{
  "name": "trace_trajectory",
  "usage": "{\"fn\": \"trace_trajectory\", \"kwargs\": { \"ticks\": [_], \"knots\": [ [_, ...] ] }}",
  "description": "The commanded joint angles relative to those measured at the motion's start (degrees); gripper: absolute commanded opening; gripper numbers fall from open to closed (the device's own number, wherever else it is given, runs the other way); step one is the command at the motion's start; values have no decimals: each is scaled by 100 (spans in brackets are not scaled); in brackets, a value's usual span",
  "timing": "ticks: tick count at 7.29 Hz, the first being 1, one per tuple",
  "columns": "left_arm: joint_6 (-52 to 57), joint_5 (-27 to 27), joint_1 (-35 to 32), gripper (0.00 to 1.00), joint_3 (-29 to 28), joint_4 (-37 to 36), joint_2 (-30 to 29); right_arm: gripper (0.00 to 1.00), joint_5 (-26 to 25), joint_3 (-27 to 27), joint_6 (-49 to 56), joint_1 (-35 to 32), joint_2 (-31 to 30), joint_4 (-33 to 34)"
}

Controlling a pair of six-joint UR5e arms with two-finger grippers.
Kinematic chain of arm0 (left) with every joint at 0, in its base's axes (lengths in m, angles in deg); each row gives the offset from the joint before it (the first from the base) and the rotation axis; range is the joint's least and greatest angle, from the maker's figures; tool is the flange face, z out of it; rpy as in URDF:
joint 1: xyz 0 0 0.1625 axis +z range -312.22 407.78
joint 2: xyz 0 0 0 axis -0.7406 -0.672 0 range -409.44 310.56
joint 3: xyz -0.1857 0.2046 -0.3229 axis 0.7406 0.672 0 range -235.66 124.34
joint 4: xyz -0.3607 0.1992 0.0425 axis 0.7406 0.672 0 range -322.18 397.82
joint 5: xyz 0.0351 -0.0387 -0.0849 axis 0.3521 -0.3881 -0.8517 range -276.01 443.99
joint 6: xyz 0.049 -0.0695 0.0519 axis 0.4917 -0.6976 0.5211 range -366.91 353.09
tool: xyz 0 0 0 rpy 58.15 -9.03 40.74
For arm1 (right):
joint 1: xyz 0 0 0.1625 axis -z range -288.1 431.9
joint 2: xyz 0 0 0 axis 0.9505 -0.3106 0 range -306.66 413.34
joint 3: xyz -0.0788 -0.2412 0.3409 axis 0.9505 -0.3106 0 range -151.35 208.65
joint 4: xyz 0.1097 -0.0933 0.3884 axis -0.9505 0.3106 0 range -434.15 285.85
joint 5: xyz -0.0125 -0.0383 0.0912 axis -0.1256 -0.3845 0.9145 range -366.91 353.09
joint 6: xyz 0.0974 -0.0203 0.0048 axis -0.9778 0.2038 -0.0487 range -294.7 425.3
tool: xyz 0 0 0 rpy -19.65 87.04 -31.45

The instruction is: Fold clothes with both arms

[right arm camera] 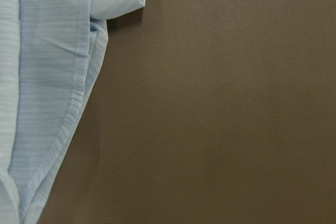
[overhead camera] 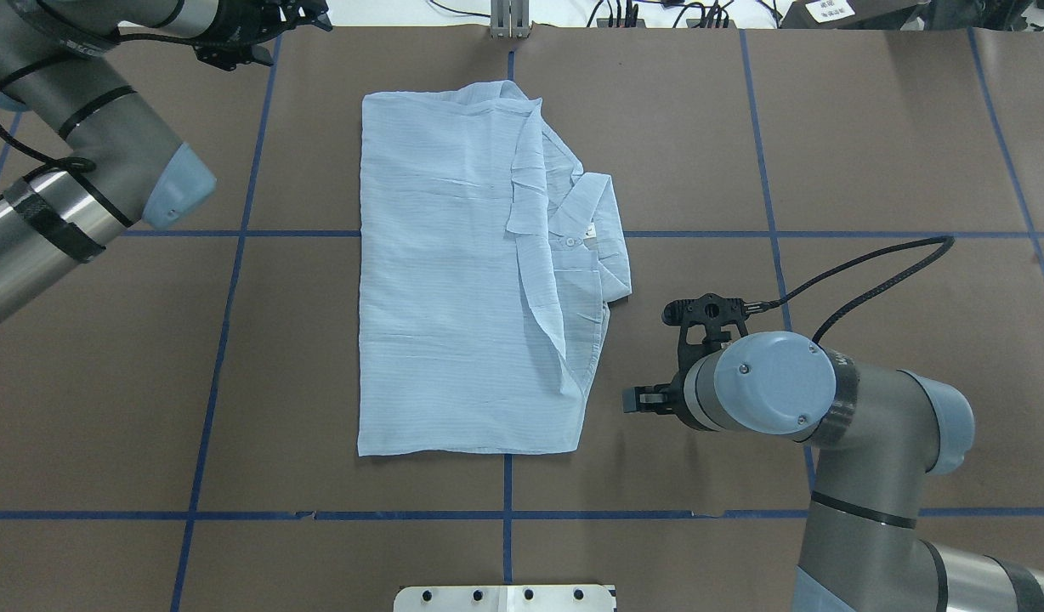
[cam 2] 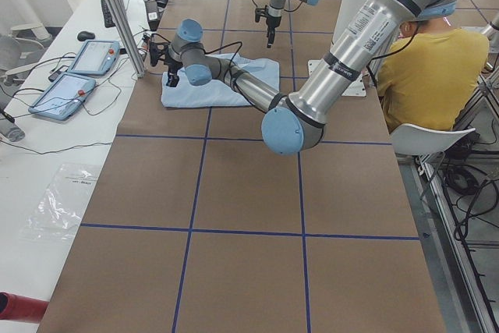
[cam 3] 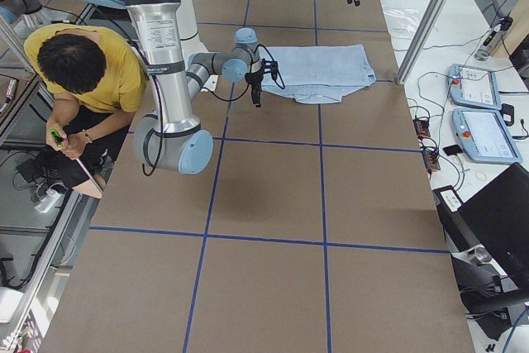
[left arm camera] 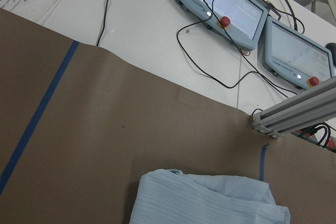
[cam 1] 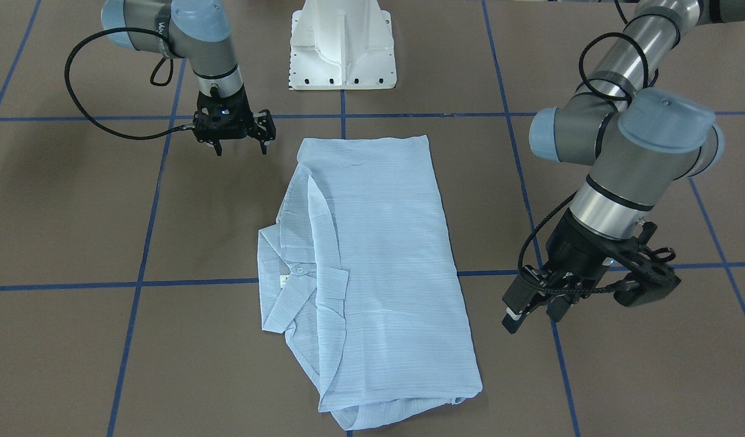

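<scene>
Right pincer point(cam 1: 241, 149) gapes near shirt point(cam 1: 378, 243); collar label point(cam 1: 283, 280) illegible.

Light blue, finely striped shirt point(cam 1: 372, 255)

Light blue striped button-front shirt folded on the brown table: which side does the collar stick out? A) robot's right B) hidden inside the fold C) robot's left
A: in the overhead view, the collar juts from the edge of the shirt that lies nearest the right arm.
</scene>
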Motion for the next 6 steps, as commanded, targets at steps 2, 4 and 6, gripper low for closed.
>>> {"fn": "trace_trajectory", "kwargs": {
  "ticks": [2,4,6],
  "knots": [
    [0,-41,-15,100,25,-4,0,100,-58,-601,-167,74,841,23],
    [0,-94,-32,99,60,-4,0,100,-68,-1445,17,-127,1633,-21],
    [0,-103,-32,99,60,-4,9,100,-59,-2000,368,-338,2023,-39]
  ]
}}
